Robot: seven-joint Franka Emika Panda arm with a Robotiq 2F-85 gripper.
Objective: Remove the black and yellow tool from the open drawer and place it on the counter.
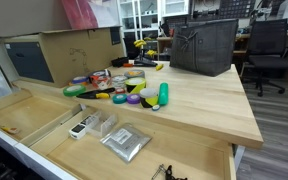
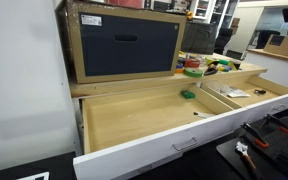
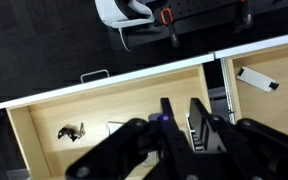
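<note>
My gripper (image 3: pixel 183 118) shows mainly in the wrist view, high above the open wooden drawers. Its two black fingers stand close together with a narrow gap. Nothing fills that gap, and I can see the drawer floor behind. No yellow shows there. A small black object (image 1: pixel 169 174) lies at the front of the drawer (image 1: pixel 199 160), cut off by the frame edge. I cannot tell if it is the black and yellow tool. The counter (image 1: pixel 209 105) lies behind the drawers.
The large drawer (image 2: pixel 134 125) holds a small metal object (image 3: pixel 71 131). The neighbouring drawer holds a white item (image 1: pixel 79 128) and a plastic bag (image 1: pixel 124 142). Colourful rolls of tape (image 1: pixel 129 88), a cardboard box (image 1: pixel 74 50) and a black bag (image 1: pixel 204 45) stand on the counter.
</note>
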